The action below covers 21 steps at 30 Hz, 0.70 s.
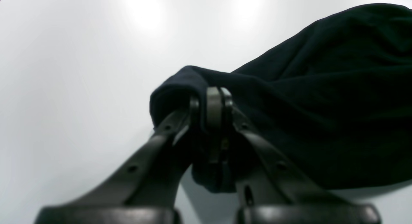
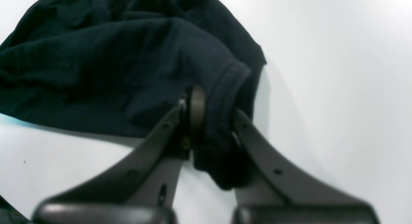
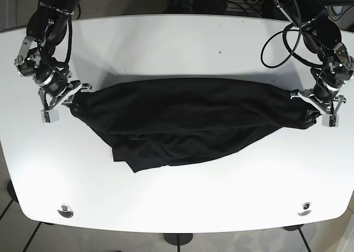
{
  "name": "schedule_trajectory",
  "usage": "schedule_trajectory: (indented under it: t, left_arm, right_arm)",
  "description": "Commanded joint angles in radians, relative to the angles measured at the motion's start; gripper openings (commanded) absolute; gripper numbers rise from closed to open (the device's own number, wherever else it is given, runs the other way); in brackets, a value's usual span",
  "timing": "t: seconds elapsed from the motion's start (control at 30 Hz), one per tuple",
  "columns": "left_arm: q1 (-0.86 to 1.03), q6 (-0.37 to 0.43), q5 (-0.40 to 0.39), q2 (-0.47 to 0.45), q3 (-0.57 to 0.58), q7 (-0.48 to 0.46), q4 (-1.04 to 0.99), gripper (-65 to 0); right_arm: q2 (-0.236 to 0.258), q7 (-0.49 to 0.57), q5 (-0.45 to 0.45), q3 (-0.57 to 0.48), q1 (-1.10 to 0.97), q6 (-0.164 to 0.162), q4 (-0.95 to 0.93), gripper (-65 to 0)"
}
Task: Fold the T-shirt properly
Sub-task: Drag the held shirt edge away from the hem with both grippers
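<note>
You have the shirt (image 3: 188,125) stretched across the middle of the table (image 3: 177,42), its bulk sagging toward 6 o'clock. At 3 o'clock your left gripper (image 3: 307,104) pinches one end; at 9 o'clock your right gripper (image 3: 71,95) clamps a hemmed edge.

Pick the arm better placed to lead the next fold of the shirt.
Neither clearly: left gripper and right gripper each clamp an end of the black T-shirt, stretched symmetrically over the table.

Matt cloth T-shirt (image 3: 188,125), glossy table (image 3: 177,42)
</note>
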Motion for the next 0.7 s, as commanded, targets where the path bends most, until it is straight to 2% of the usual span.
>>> schedule_trajectory:
  t: [0.03,0.13,0.23,0.33,0.47,0.7]
  left_arm:
    - [-0.015,0.000,-0.017,-0.017,-0.003,0.001,0.023,-65.0]
    - [-0.044,0.010,-0.013,-0.017,0.006,0.001,0.014,-65.0]
    - [-0.134,0.010,-0.011,-0.020,0.083,0.005,-0.045,-65.0]
    - [-0.254,0.072,-0.011,-0.047,0.147,-0.001,-0.166,-65.0]
    - [-0.466,0.125,-0.013,-0.092,0.275,-0.025,-0.338,-65.0]
    - [-0.903,0.145,-0.013,-0.183,0.341,-0.024,-0.517,-65.0]
  right_arm:
    - [0.015,0.023,-0.002,0.005,0.013,0.009,0.011,-62.9]
    - [0.007,0.023,-0.053,-0.007,0.065,0.010,-0.017,-62.9]
    - [0.006,0.023,-0.100,-0.050,0.146,0.009,-0.060,-62.9]
    - [0.006,0.023,-0.148,-0.103,0.277,0.006,-0.123,-62.9]
    - [0.004,0.023,-0.218,-0.159,0.492,0.006,-0.249,-62.9]
    - [0.027,0.018,-0.223,-0.221,0.943,0.003,-0.446,-62.9]
